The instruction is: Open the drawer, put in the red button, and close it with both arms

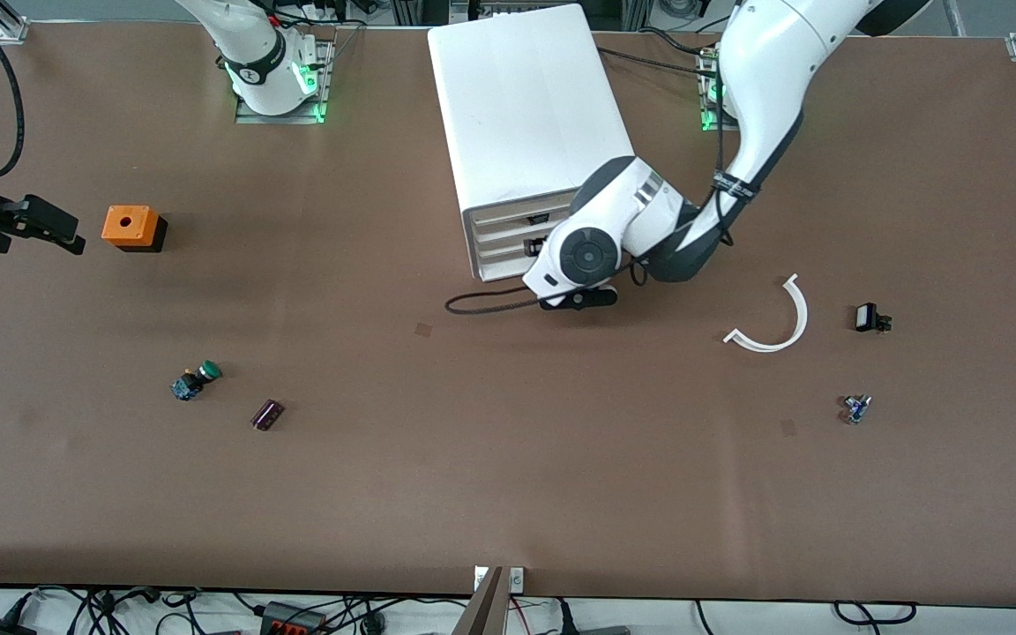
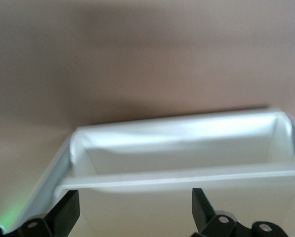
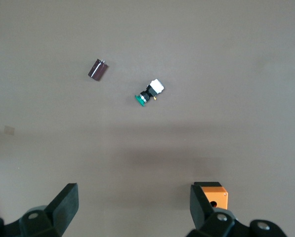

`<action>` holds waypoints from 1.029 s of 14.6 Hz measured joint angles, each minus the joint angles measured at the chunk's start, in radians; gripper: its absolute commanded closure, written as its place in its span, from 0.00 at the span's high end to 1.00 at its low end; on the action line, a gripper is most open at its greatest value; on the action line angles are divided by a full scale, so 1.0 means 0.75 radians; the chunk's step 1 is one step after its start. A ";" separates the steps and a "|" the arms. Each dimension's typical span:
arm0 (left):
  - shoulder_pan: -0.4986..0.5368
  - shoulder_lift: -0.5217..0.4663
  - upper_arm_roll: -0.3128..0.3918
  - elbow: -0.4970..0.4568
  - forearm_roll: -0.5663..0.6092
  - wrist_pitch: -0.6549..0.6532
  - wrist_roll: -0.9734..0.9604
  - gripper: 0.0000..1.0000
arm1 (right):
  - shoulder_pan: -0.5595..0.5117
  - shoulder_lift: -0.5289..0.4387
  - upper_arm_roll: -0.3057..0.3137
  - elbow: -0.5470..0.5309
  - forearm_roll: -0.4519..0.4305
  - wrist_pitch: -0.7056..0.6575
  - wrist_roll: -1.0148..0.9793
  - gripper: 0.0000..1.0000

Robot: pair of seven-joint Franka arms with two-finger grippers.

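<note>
The white four-drawer cabinet (image 1: 530, 123) stands at the middle of the table, its drawer fronts (image 1: 508, 238) facing the front camera and looking flush. My left gripper (image 1: 533, 248) is at the drawer fronts, near the second and third drawers. In the left wrist view its fingers (image 2: 68, 210) stand wide apart with a white drawer rim (image 2: 187, 175) between them, touching nothing I can see. A small blue-based part, likely the red button (image 1: 856, 408), lies toward the left arm's end. My right gripper (image 1: 63, 234) is open and empty over the table beside an orange box.
The orange box (image 1: 131, 227) also shows in the right wrist view (image 3: 211, 192). A green-capped button (image 1: 197, 380) and a maroon cylinder (image 1: 267, 414) lie nearer the front camera. A white curved strip (image 1: 781, 322) and a small black part (image 1: 870, 317) lie toward the left arm's end.
</note>
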 measured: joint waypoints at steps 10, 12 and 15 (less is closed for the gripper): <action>0.505 -0.209 -0.001 0.220 0.241 -0.211 0.673 1.00 | 0.000 -0.080 0.010 -0.056 -0.008 0.024 0.003 1.00; 0.575 -0.262 -0.001 0.221 0.249 -0.262 0.837 1.00 | 0.000 -0.084 0.010 -0.053 -0.008 0.006 0.004 1.00; 0.627 -0.343 0.030 0.224 0.231 -0.323 0.994 1.00 | -0.001 -0.087 0.010 -0.052 -0.008 -0.046 0.007 1.00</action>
